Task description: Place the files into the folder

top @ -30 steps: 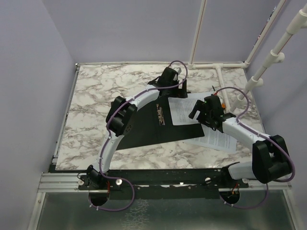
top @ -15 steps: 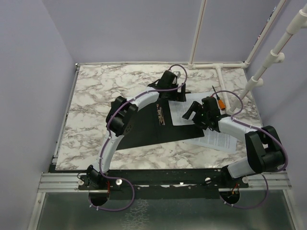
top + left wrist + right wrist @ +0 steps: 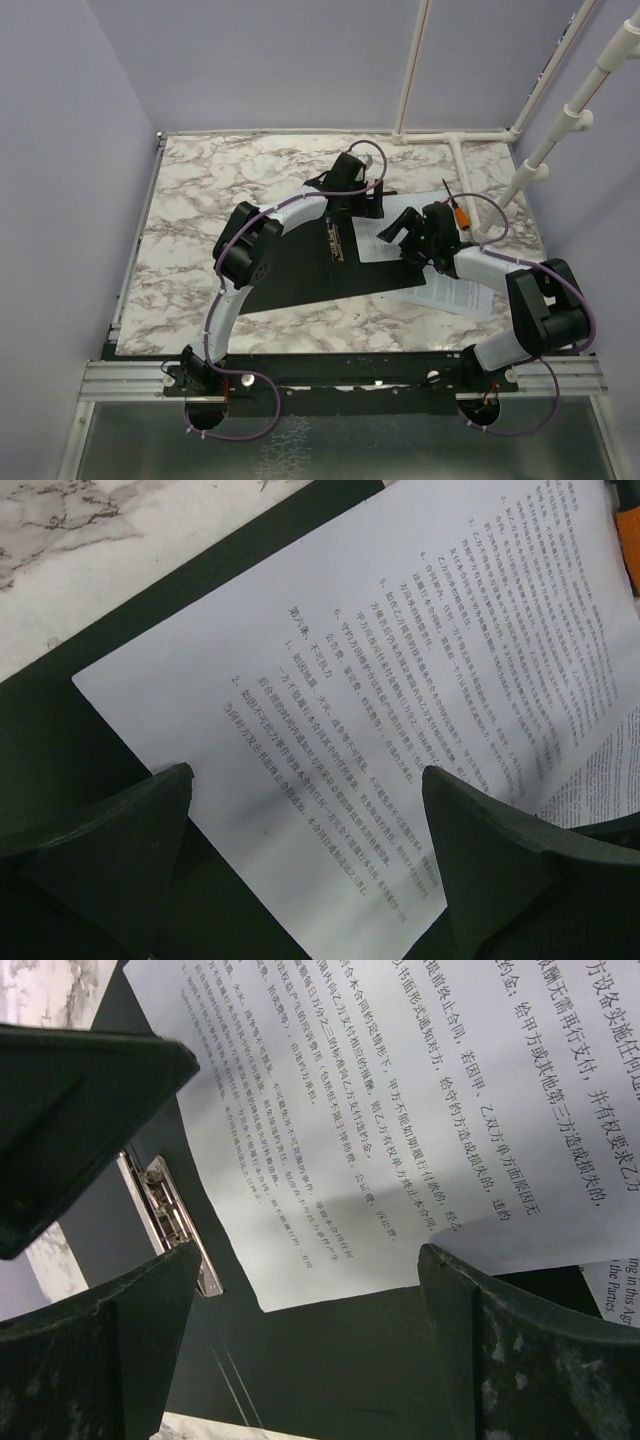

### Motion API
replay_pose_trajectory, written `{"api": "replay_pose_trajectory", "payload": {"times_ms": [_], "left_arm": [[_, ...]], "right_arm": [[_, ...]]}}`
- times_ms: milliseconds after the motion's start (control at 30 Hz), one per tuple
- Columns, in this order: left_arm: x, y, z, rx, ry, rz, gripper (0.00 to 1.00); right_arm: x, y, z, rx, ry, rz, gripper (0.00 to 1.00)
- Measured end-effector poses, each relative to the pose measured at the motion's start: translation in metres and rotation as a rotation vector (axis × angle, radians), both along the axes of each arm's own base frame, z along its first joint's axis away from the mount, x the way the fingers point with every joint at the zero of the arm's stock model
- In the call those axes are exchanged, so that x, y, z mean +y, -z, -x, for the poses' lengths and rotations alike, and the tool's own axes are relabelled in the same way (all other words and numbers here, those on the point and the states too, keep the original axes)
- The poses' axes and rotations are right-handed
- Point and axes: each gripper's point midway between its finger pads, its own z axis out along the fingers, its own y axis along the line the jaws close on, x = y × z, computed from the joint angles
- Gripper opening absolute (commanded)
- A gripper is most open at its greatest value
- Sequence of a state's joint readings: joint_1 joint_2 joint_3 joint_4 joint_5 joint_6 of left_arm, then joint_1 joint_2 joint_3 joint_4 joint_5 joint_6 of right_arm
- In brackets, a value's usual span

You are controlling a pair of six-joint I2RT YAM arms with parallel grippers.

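Note:
The folder [image 3: 300,270] lies open on the marble table, black inner faces up, with its metal clip [image 3: 170,1210] along the spine. One file [image 3: 385,232] lies on the folder's right half, printed side up. A second file [image 3: 455,295] lies half off the folder's right edge, on the table. My left gripper [image 3: 360,205] hovers open over the first file's far corner [image 3: 330,680], fingertips apart and nothing between them. My right gripper [image 3: 402,238] is open too, low over that sheet's near-left corner [image 3: 400,1110], close to the clip.
White pipes [image 3: 470,160] lie and stand at the table's back right. A small orange item [image 3: 458,213] shows beside the first sheet's right edge. Purple walls close in the left and back. Bare marble [image 3: 200,200] spreads left of the folder.
My right gripper has moved slightly left and turned a little over the first sheet. The left gripper shifted slightly left. Both stayed open; the sheets have not moved.

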State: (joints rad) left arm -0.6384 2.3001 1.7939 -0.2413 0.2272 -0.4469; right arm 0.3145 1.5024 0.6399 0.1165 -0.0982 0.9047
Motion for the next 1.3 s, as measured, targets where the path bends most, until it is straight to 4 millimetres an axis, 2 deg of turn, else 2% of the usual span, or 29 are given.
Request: {"api": "replay_pose_trajectory", "payload": {"times_ms": [367, 733, 900, 1033, 1200, 1300], "left_arm": [[0.012, 0.002, 0.020, 0.020, -0.012, -0.033, 0.99], [0.016, 0.001, 0.034, 0.045, -0.013, -0.056, 0.99], [0.013, -0.003, 0.039, 0.054, -0.002, -0.063, 0.99], [0.005, -0.021, 0.033, 0.029, 0.004, -0.042, 0.99], [-0.012, -0.065, 0.014, -0.051, 0.009, 0.028, 0.99], [-0.022, -0.085, 0.005, -0.087, 0.019, 0.067, 0.99]], "right_arm": [[0.000, -0.002, 0.002, -0.014, 0.029, -0.033, 0.95], [-0.017, -0.005, 0.047, 0.038, 0.040, -0.009, 0.96], [-0.023, -0.007, 0.055, 0.039, 0.054, 0.007, 0.96], [-0.025, -0.005, 0.059, 0.043, 0.057, 0.011, 0.96], [-0.027, -0.001, 0.062, 0.055, 0.067, 0.014, 0.96], [-0.028, 0.000, 0.061, 0.056, 0.080, 0.015, 0.96]]}}
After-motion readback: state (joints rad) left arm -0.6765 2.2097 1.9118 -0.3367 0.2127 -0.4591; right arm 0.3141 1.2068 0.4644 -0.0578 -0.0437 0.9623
